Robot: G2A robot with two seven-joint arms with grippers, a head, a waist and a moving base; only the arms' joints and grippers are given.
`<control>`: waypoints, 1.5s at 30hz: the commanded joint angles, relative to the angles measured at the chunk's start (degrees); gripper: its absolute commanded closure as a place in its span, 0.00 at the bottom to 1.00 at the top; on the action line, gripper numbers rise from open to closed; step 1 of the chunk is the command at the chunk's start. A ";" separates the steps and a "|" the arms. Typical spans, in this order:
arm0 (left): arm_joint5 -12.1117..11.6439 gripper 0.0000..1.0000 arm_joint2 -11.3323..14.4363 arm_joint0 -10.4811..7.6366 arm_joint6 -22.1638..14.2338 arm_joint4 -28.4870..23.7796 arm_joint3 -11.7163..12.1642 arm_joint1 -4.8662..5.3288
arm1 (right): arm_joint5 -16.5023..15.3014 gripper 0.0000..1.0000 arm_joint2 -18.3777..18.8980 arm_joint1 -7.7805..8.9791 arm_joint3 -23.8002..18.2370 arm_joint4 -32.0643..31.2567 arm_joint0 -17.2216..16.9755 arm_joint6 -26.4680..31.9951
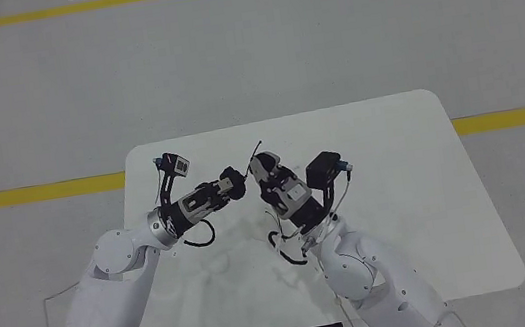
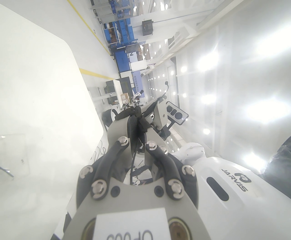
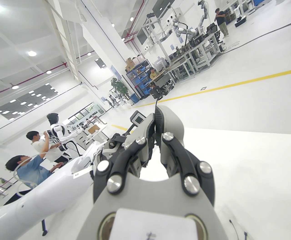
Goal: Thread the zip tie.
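- Thin black tie (image 3: 156, 102), pinched between the fingers (image 3: 169, 123) of the right gripper (image 3: 155, 118); a short end sticking out past the fingertips, slightly bent at its tip.
- Held in the air over the far part of the white table (image 1: 398, 195), clear of the tabletop.
- Right gripper closed tight on the tie, pads pressed to either side of the strand, with hardly any gap between them.
- From above, a fine dark line rising from the right gripper's tip toward the table's far edge.
- Left gripper (image 2: 134, 118) just beside the right one, tip facing tip, close but apart in the top view.
- Left pads (image 2: 130, 127) drawn together, with dark wrapping around the fingertips.
- A thin black strand running from between those pads back toward the palm; cannot tell whether part of the tie or something else.
- From the left wrist, the right gripper just beyond the left fingertips, with the tie's end curving up out of it.
- Both arms bent inward from the table's near edge, with a black cable (image 1: 199, 239) looped under the left wrist and another under the right.
- Around the table, pale grey floor (image 1: 247, 54), with a yellow line (image 1: 34, 192) level with the table's far part.
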 commanded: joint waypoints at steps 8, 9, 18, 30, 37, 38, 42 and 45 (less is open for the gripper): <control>0.00 1.00 0.00 0.00 0.00 0.00 0.00 0.00 | -1.12 1.00 -0.07 0.20 0.01 -0.18 -0.06 0.86; 0.00 1.00 0.00 0.00 0.00 0.00 0.00 0.00 | -1.12 1.00 -0.04 0.22 -0.01 -0.26 -0.07 0.86; 0.00 1.00 0.00 0.00 0.00 0.00 0.00 0.00 | 1.05 1.00 0.24 0.20 0.09 -0.90 -0.12 -0.42; 0.00 1.00 0.00 0.00 0.00 0.00 0.00 0.00 | 3.47 1.00 0.26 0.04 0.51 -0.59 0.14 -0.89; 0.00 1.00 0.00 0.00 0.00 0.00 0.00 0.00 | 1.24 1.00 0.01 0.16 0.33 -0.69 0.14 -0.73; 0.00 1.00 0.00 0.00 0.00 0.00 0.00 0.00 | 0.89 1.00 0.00 0.19 0.31 -0.70 0.12 -0.70; 0.00 1.00 0.00 0.00 0.00 0.00 0.00 0.00 | -0.37 1.00 -0.06 0.31 0.23 -0.87 0.00 -0.41; 0.00 1.00 0.00 0.00 0.00 0.00 0.00 0.00 | -0.69 1.00 -0.02 0.40 0.22 -1.20 -0.05 -0.05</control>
